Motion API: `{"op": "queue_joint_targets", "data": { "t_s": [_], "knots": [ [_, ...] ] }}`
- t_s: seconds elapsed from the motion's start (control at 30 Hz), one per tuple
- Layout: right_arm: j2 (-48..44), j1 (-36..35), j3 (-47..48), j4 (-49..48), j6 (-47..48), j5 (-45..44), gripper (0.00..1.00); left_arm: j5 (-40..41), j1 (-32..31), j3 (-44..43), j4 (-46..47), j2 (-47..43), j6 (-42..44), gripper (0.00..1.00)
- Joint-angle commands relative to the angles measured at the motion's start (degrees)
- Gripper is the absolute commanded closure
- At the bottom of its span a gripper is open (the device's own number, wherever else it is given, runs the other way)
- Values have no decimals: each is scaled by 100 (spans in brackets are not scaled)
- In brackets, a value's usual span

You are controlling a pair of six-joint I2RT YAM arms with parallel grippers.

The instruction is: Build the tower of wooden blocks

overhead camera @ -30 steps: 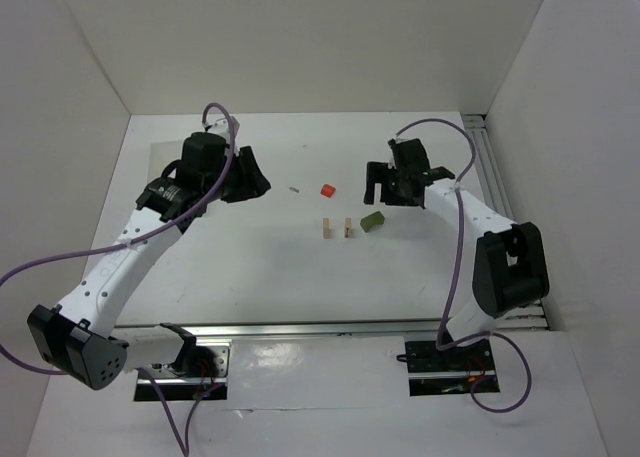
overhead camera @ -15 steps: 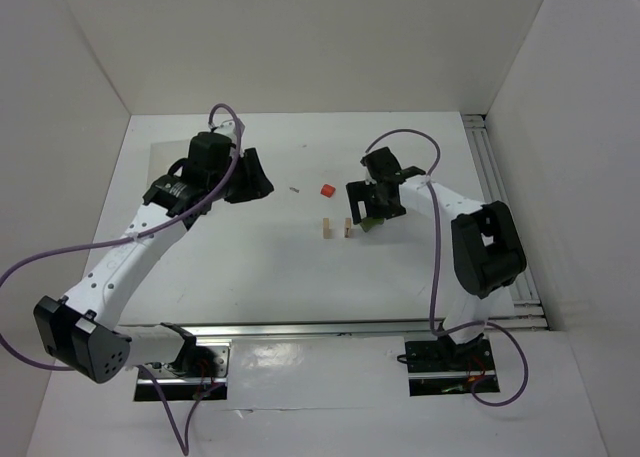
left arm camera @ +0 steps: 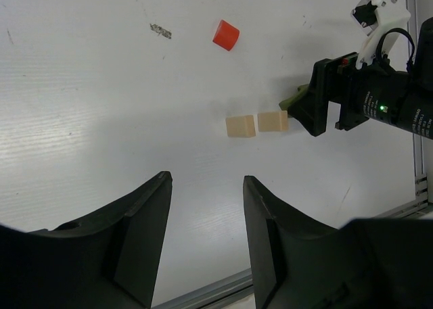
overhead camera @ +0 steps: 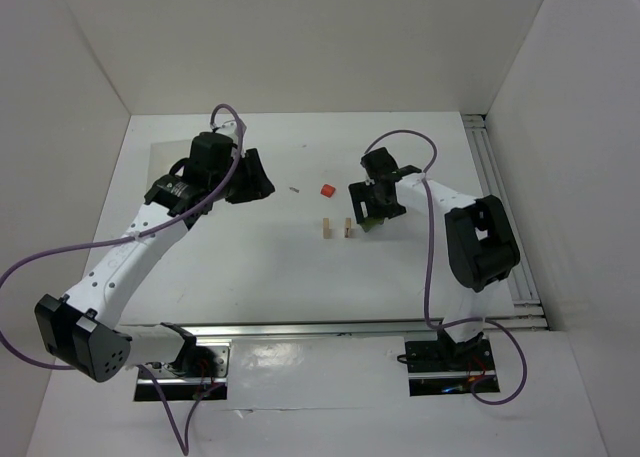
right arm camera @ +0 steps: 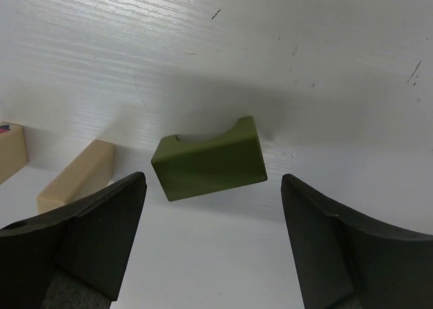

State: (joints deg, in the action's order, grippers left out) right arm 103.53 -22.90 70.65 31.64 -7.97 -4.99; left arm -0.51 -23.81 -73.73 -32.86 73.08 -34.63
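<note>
Two pale tan blocks (overhead camera: 326, 229) (overhead camera: 348, 227) stand side by side on the white table; they also show in the left wrist view (left arm camera: 241, 126) (left arm camera: 273, 121). A small red block (overhead camera: 326, 190) lies apart behind them, also in the left wrist view (left arm camera: 226, 35). A dark green arch block (right arm camera: 210, 159) lies on the table next to the right tan block (right arm camera: 76, 174). My right gripper (overhead camera: 367, 215) hovers over the green block, open, the block between and just beyond its fingers (right arm camera: 95, 234). My left gripper (overhead camera: 262, 181) is open and empty at the left.
A small grey scrap (overhead camera: 294, 189) lies left of the red block. An aluminium rail (overhead camera: 500, 207) runs along the table's right edge. White walls enclose the table on three sides.
My right gripper has come down towards the green block. My left arm has shifted slightly.
</note>
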Motion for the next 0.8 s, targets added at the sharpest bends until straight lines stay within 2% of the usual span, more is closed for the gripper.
{"op": "queue_joint_targets", "data": {
  "t_s": [0.0,0.17,0.27,0.53,0.57,0.77],
  "knots": [
    [62,31,186,-96,111,-10,13,-80,-18,-212,148,31,79,41],
    [115,83,238,-219,164,95,13,-80,-18,-212,96,31,79,41],
    [177,83,238,-219,217,148,18,-80,-18,-212,96,83,79,41],
    [344,83,291,-219,217,148,21,-80,-18,-212,96,84,79,41],
    [344,83,291,-219,217,148,28,-80,-18,-212,96,84,79,41],
    [177,83,291,-351,164,17,46,-80,-18,-212,96,136,79,41]
  ]
}}
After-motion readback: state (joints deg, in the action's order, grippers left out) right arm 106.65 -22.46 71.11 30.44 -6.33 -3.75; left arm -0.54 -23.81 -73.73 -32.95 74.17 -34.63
